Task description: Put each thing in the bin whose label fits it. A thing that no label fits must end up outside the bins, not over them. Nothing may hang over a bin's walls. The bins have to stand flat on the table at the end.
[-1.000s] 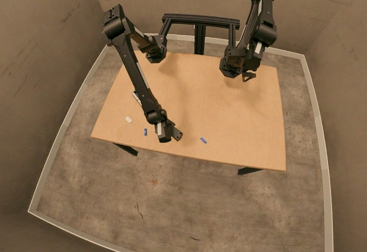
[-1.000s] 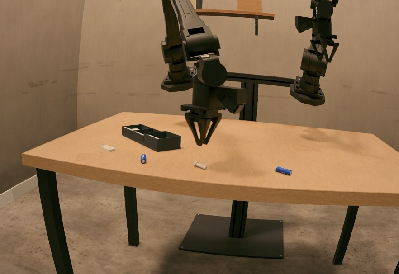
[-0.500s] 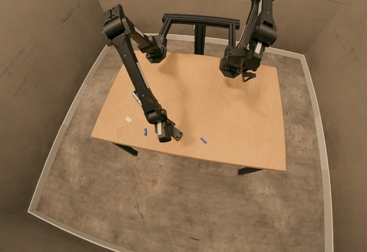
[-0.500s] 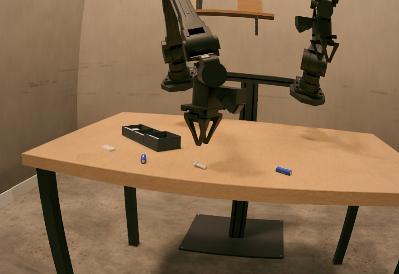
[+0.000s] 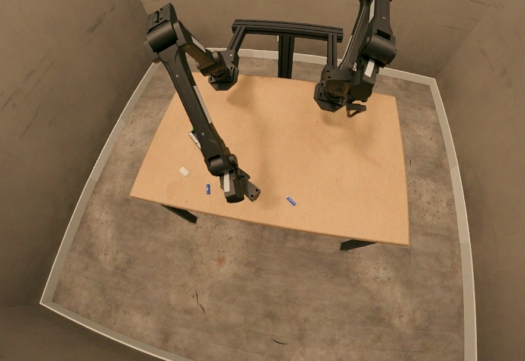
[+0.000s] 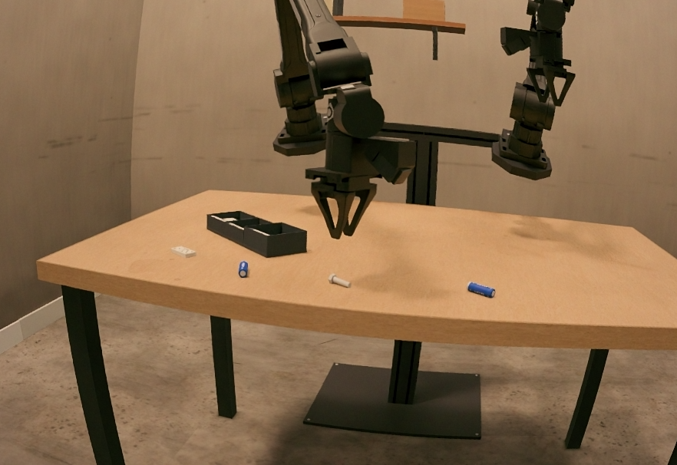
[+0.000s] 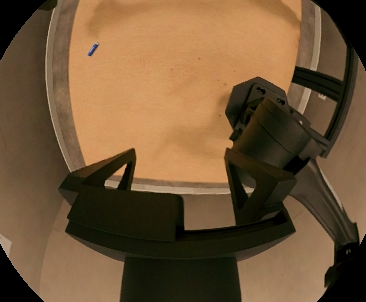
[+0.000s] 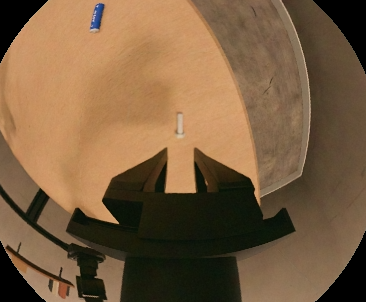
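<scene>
A black bin block (image 6: 286, 245) with open compartments stands on the table; pale patches show inside, labels unreadable. In the top view the arm mostly hides it. A white tile (image 5: 184, 171) (image 6: 183, 252) and a blue battery (image 5: 208, 189) (image 6: 243, 268) lie in front of it. A pale bolt (image 6: 339, 280) (image 8: 180, 125) lies farther right in the exterior view. Another blue battery (image 5: 291, 200) (image 6: 481, 289) (image 7: 93, 49) (image 8: 97, 18) lies beyond it. My right gripper (image 6: 341, 235) (image 8: 180, 152) is partly open and empty, above the bolt. My left gripper (image 6: 550, 103) (image 7: 180, 152) is wide open, empty and high.
The table's front edge (image 6: 394, 323) runs close to the bolt and both batteries. A black frame (image 5: 287, 30) (image 6: 424, 169) stands behind the table between the arm bases. The right arm reaches over the bin block in the top view.
</scene>
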`<state>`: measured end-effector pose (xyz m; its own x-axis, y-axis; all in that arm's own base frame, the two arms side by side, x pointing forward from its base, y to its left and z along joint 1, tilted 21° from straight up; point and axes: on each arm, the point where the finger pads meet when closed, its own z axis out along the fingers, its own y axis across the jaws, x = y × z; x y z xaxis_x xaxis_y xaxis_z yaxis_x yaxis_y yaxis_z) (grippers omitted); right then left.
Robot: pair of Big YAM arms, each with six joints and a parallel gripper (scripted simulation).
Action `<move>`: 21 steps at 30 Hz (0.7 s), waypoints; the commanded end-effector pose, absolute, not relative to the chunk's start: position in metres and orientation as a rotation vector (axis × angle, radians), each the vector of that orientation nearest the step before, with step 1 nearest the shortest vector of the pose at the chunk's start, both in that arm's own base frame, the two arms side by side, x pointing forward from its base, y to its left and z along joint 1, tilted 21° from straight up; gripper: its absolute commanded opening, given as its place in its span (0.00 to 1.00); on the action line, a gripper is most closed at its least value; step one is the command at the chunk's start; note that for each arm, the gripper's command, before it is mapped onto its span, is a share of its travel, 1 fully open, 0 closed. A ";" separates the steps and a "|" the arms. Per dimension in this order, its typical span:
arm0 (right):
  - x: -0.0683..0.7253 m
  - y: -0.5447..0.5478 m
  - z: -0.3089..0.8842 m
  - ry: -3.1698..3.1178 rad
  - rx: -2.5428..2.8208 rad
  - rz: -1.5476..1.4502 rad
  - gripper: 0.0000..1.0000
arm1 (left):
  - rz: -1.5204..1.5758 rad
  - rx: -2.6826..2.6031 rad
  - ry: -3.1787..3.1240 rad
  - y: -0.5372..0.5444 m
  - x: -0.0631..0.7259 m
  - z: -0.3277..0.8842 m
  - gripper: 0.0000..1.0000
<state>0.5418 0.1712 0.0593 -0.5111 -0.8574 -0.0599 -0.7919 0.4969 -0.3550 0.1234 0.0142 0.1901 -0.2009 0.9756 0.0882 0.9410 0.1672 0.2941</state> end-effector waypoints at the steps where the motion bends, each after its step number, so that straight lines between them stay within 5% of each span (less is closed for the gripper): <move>1: 0.554 0.191 0.096 2.452 -1.375 -0.420 0.29 | 0.480 1.858 2.254 0.014 0.129 0.223 1.00; 21: 0.552 0.190 0.094 2.454 -1.378 -0.420 0.29 | 0.480 1.858 2.254 0.014 0.129 0.223 1.00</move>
<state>0.5414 0.1719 0.0593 -0.5117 -0.8571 -0.0599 -0.7917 0.4975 -0.3546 0.1234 0.0142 0.1901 -0.2009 0.9756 0.0882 0.9410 0.1672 0.2941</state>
